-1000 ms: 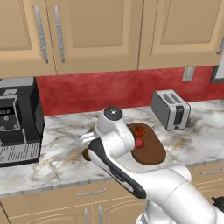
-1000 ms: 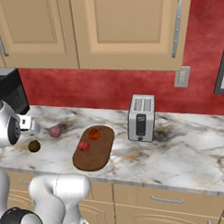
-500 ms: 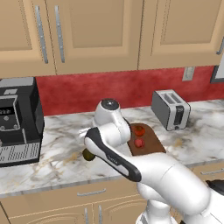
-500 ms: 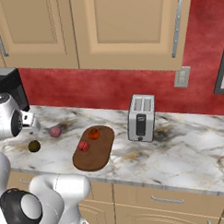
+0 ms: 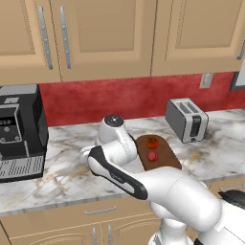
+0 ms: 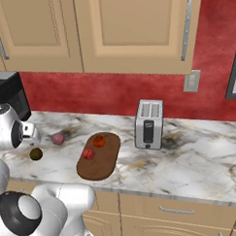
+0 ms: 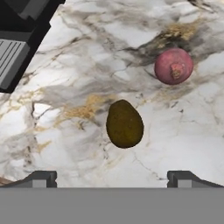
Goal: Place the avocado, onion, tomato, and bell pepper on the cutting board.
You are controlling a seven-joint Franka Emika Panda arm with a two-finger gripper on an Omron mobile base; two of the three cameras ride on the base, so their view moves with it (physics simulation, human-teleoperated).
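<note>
1. White arm has swung further left over the marble counter [image 6: 190,160] since a second ago; the produce has not moved.
2. Two-finger gripper [image 7: 112,177] hangs above the dark olive-brown egg-shaped avocado [image 7: 124,124], jaws spread fully wide, holding nothing.
3. Dull pinkish onion [image 7: 173,66] lies near the avocado, both off the reddish-brown oval wooden cutting board [image 6: 100,162].

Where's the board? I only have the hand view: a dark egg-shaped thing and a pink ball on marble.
Observer: The cutting board lies on the counter, off to the right of both in the right base view.
Operator: Anything on it yet?
Observer: Two red items, the tomato and the bell pepper; I can't tell which is which. One sits toward the wall, the other nearer the front.
Operator: So what's left?
Observer: The avocado and the onion, both off the board, on bare marble.
Operator: Hand state?
Observer: The hand is open, holding nothing.
</note>
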